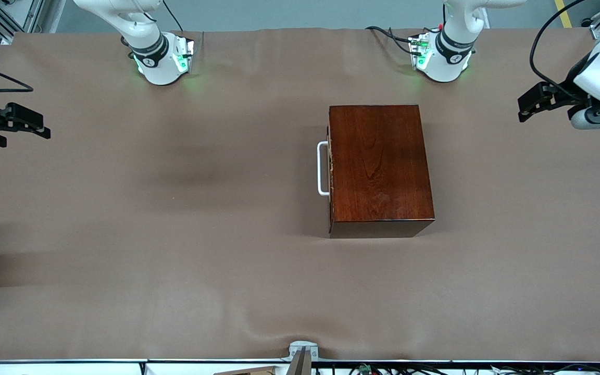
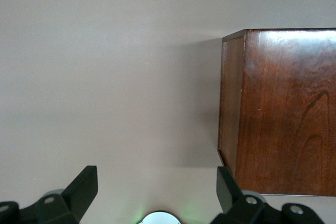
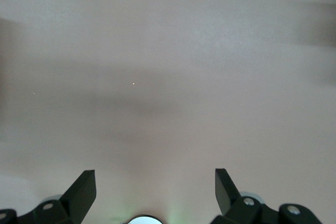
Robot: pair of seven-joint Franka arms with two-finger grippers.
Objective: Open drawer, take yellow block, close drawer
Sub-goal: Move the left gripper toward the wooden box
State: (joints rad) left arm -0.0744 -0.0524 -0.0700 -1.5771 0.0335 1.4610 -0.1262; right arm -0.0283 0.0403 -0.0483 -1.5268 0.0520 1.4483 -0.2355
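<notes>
The drawer [image 1: 329, 166] is sitting shut mid-table, white handle [image 1: 322, 168] facing the right arm's end; right gripper [image 1: 34, 125] and left gripper [image 1: 532, 104] are hanging spread, empty; hook the handle squarely, pulling straight

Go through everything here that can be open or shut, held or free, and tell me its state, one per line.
drawer: shut, flush with the wooden box
handle: free, nothing touching it, facing the right arm's end of the table
left gripper: jaws open, empty, over the left arm's end of the table
right gripper: jaws open, empty, over the right arm's end of the table
yellow block: not in view
</notes>
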